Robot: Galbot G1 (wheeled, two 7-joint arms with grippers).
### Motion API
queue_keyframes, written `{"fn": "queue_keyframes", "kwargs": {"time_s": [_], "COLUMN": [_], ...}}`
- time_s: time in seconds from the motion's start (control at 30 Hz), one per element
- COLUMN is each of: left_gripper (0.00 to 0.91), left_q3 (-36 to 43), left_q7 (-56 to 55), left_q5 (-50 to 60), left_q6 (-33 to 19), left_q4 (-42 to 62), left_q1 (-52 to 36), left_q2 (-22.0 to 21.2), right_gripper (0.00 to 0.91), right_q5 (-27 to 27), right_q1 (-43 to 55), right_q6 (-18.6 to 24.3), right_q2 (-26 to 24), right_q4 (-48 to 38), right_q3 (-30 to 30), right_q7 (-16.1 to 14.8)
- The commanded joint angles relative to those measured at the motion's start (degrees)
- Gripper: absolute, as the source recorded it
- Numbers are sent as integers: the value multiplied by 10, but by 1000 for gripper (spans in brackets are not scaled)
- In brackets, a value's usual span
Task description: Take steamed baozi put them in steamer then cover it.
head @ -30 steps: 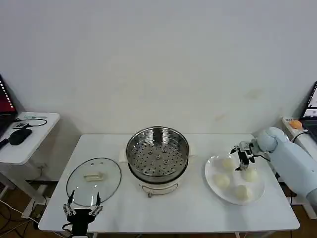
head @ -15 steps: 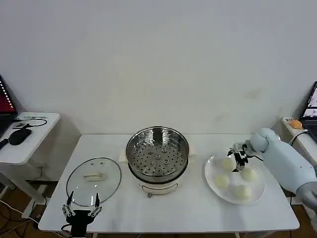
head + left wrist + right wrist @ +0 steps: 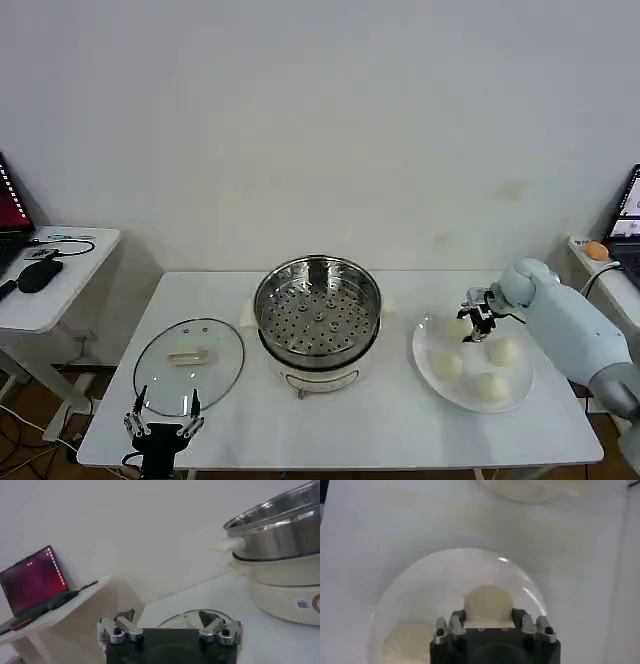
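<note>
Four steamed baozi (image 3: pixel 447 364) lie on the white plate (image 3: pixel 425 352), which sits on the surface (image 3: pixel 400 420) to the right of the steamer (image 3: pixel 318 310); none has gone into the steamer, whose perforated tray shows bare. So the task is at its very beginning: all the buns have yet to be carried over, and the glass lid (image 3: pixel 189 353) lies flat on the surface to the left of the steamer, waiting to be set on top once the buns are in. The right end effector (image 3: pixel 478 322) hangs over the far part of the plate, on the side away from the steamer's front, right at the bun nearest the wall. In the right wrist view that bun (image 3: pixel 488 601) sits directly ahead of the right end effector (image 3: pixel 492 625), between its two spread fingers (image 3: pixel 445 628), which stand apart on either side of it and grip nothing; whether they touch the bun I cannot tell. This reads as the approach to the first pick. The left end effector (image 3: pixel 164 430) waits at the near edge of the surface, just in front of the lid and left of the steamer, its fingers (image 3: pixel 118 628) wide apart and holding nothing, with the lid's rim (image 3: pixel 195 618) just beyond them.
</note>
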Motion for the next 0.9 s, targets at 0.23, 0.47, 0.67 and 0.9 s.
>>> {"fn": "queue_keyframes", "kwargs": {"time_s": [0.23, 0.47, 0.67, 0.9], "left_gripper": [907, 907, 907, 907], "left_q3": [1, 6, 11, 3], "left_q7": [0, -2, -5, -7], "left_q5": [2, 0, 4, 2], "left_q6": [1, 2, 1, 2], "left_q4": [-1, -3, -4, -14], "left_q1": [2, -1, 4, 11], "left_q2": [2, 2, -1, 0], "right_gripper": [625, 625, 625, 625], "right_q5": [80, 165, 203, 264], "right_q1": [48, 156, 239, 342], "right_q6": [-11, -14, -6, 14], "right_q2": [-76, -141, -122, -44], "right_q4": [125, 218, 246, 234], "right_q3": [-58, -142, -213, -301], "right_q7": [-3, 7, 26, 55]}}
